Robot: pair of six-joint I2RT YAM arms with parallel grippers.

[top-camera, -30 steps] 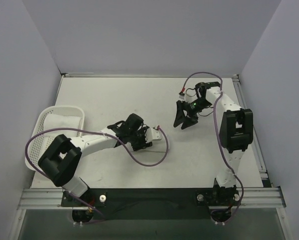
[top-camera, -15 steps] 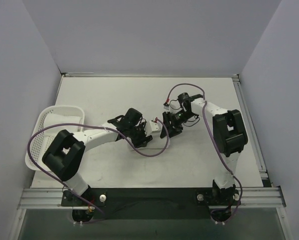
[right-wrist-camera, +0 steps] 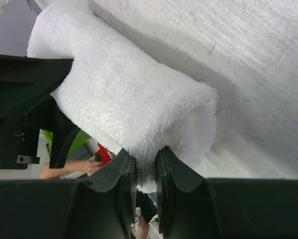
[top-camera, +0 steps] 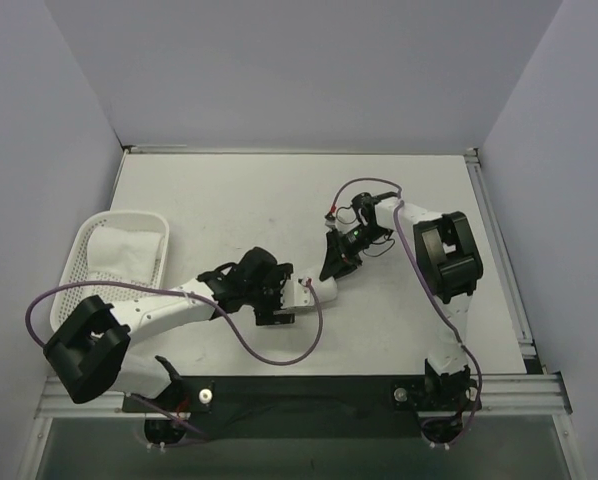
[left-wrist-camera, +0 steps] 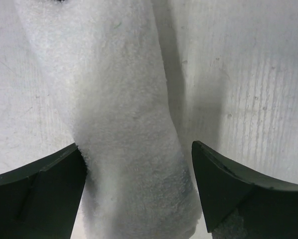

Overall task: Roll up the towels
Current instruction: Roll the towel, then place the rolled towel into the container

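We see the rolled towel [top-camera: 317, 289] lying mid-table [top-camera: 229, 195]; left gripper [left-wrist-camera: 136, 149] straddles it with jaws spread wide, one finger against the cloth, the other apart; right gripper [right-wrist-camera: 145, 157] is pinched tight onto the fabric at its end; second towel [top-camera: 124, 255] lies in the basket [top-camera: 74, 285] at the left edge.

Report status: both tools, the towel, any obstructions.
Left tool open, straddling rolled towel. Right tool shut on its end. Second towel in basket. Nothing seen blocking.
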